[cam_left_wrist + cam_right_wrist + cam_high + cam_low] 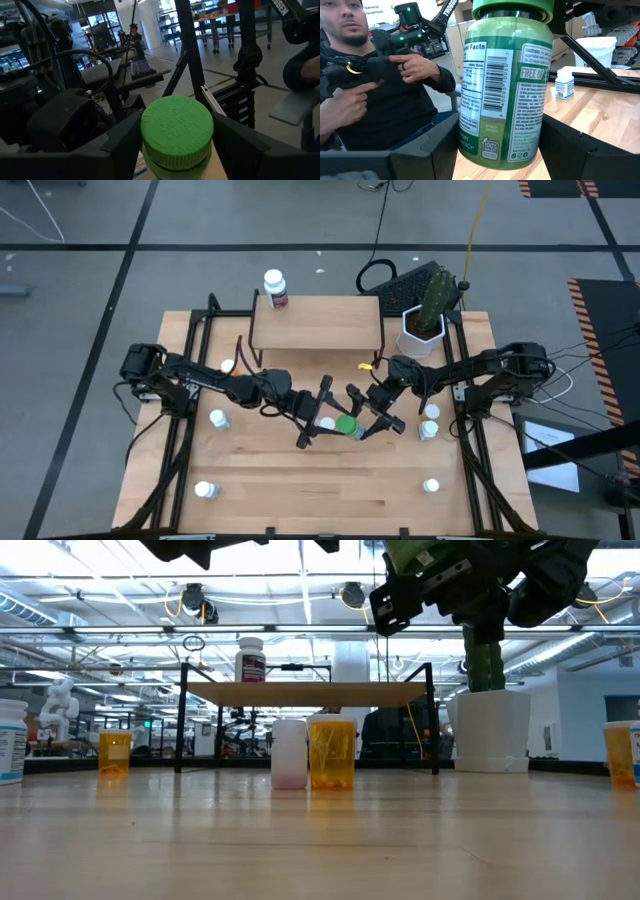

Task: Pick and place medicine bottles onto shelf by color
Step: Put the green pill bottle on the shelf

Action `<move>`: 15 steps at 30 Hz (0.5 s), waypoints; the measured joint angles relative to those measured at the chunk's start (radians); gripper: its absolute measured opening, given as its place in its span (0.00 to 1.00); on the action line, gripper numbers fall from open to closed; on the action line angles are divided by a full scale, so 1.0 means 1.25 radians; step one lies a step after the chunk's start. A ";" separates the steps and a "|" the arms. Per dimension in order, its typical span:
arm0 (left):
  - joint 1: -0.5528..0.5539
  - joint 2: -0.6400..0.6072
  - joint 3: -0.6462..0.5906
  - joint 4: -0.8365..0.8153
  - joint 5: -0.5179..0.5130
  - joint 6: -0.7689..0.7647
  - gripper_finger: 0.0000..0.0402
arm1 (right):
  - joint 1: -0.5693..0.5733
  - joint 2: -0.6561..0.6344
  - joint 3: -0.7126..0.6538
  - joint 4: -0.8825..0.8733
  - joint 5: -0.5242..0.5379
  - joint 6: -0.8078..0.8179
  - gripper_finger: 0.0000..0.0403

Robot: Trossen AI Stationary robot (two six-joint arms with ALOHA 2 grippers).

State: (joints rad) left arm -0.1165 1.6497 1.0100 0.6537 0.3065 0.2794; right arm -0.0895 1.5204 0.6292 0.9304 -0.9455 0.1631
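Your right gripper [372,418] and left gripper [322,412] meet in front of the shelf [316,323], both clasping the green bottle [346,425] held above the table [330,490]; one white-capped bottle [274,288] stands on the shelf's back corner.

The high camera hangs above me and looks straight down on the whole light-wood tabletop [300,470], my left arm on the picture's left, my right on its right. The low camera sits at table height and looks level across the boards to the low wooden shelf on black metal legs [310,693] and the room behind. Each wrist camera looks forward past my own dark fingers, very close. Both share the green-capped, green-labelled medicine bottle [177,132] [505,90]: the left shows its cap, the right its label.
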 joint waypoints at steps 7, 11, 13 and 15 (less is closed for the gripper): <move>0.008 0.000 0.000 -0.001 -0.016 -0.046 0.50 | -0.002 -0.001 -0.001 0.000 0.033 0.001 0.62; 0.015 -0.021 0.000 -0.067 -0.122 -0.084 0.52 | -0.029 -0.017 -0.001 -0.011 0.090 0.007 0.73; 0.019 -0.045 0.000 -0.122 -0.192 -0.089 0.52 | -0.052 -0.044 -0.003 -0.066 0.110 0.005 0.77; 0.019 -0.080 0.000 -0.189 -0.260 -0.095 0.51 | -0.069 -0.070 -0.007 -0.126 0.153 -0.016 0.79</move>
State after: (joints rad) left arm -0.0922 1.5496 1.0100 0.4180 -0.0185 0.1608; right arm -0.1752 1.4334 0.6209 0.7728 -0.7538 0.1427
